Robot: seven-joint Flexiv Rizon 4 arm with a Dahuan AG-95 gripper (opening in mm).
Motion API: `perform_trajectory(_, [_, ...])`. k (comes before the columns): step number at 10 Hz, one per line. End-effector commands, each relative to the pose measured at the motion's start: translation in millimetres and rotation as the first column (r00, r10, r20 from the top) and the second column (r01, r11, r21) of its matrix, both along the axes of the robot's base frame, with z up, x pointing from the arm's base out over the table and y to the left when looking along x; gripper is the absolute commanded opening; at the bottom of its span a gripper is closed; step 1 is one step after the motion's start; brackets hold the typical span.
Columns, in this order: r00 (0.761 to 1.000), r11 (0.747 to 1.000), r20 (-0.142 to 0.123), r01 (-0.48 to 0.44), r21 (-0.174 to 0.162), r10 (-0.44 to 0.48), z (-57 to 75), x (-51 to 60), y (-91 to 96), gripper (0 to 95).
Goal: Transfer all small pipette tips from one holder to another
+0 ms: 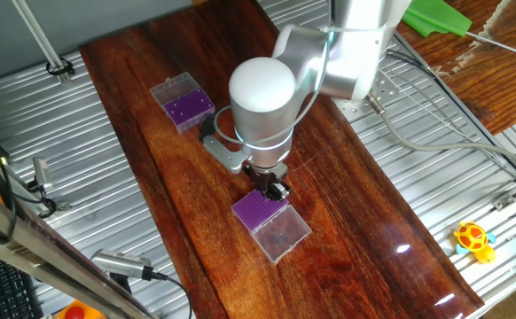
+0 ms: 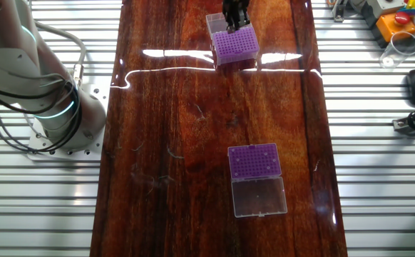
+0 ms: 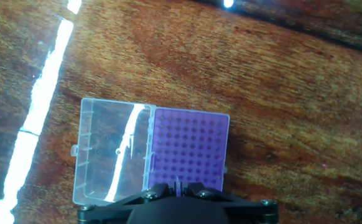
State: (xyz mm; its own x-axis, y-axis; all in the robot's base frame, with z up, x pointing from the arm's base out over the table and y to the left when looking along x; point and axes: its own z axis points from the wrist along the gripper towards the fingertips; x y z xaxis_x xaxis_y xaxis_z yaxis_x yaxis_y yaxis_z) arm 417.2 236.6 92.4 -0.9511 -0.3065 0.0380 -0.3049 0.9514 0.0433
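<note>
Hovering low over the near edge of one purple tip box (image 3: 188,149), the gripper (image 3: 178,186) is showing fingers close together; whether they're clamped on a tip, I cannot tell. The other box (image 2: 254,160) is sitting well apart. Tips are handling light, thin, slippery; gripping near the collar is looking safest.

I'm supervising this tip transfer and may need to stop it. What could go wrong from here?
The end effector hangs at the near edge of one purple holder, so a slightly off descent might hit the rack or nudge the unfixed box. Its open clear lid could be clipped. The other holder lies far along the table; a tip might drop.
</note>
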Motion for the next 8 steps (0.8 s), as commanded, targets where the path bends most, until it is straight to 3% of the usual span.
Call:
perform_trajectory(1, [1.000,1.000,0.003,0.005,0.000,-0.005,-2.1,-2.3,0.6,0.0])
perform_trajectory(8, [1.000,1.000,0.010,0.021,-0.003,-0.021,-6.2,-1.8,7.6,0.0])
